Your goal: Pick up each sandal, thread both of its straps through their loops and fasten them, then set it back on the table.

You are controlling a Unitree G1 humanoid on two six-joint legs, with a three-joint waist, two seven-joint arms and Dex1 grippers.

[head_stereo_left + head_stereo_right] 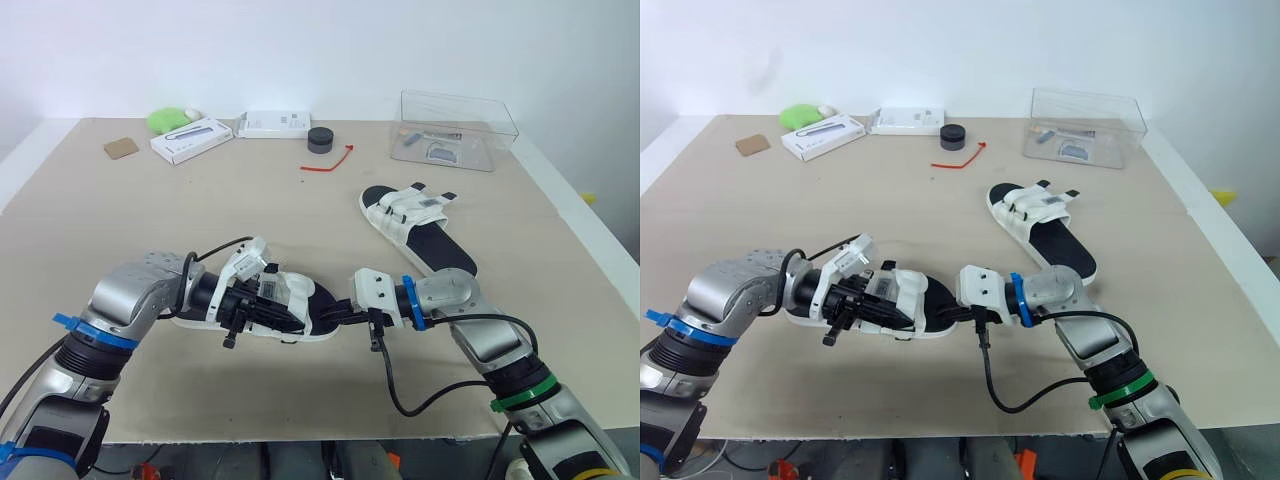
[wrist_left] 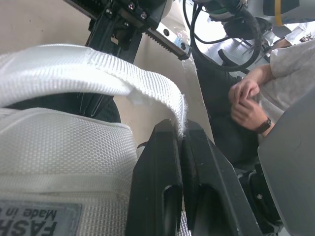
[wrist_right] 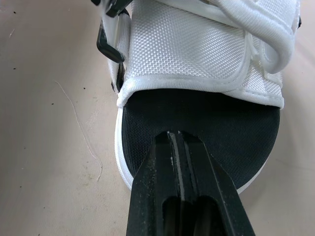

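Sandal, near [image 1: 292, 288]: white webbing upper, black footbed, white sole rim. It sits at the front centre of the table [image 1: 150, 230], between the two grippers; whether the sole rests on the surface or is held just clear cannot be told. Its long axis runs across the table from side to side, with the strapped toe end toward the robot's right and the open heel end toward its left.

Strap [image 2: 98, 73]: white webbing that arches up off the upper. Its frayed free end is pinched between the closed fingers of the left gripper [image 2: 182, 130].

Right gripper [image 3: 179, 140]: its fingers are pressed together with nothing between them. The tips are over the toe part of the footbed [image 3: 197, 118] and point along the sandal toward the straps.

Sandal, far [image 1: 405, 215]: same pattern, lying flat right of centre, well apart from both grippers. Its long axis is diagonal, with the strapped end away and to the left and the heel nearer and to the right.

Back edge of the table: clear plastic box [image 1: 458, 128], black round piece [image 1: 320, 140], red tie [image 1: 328, 163], two white cartons [image 1: 192, 138], green lump [image 1: 168, 120], brown square [image 1: 121, 147].

Person's clasped hands [image 2: 248, 103]: beyond the table edge.
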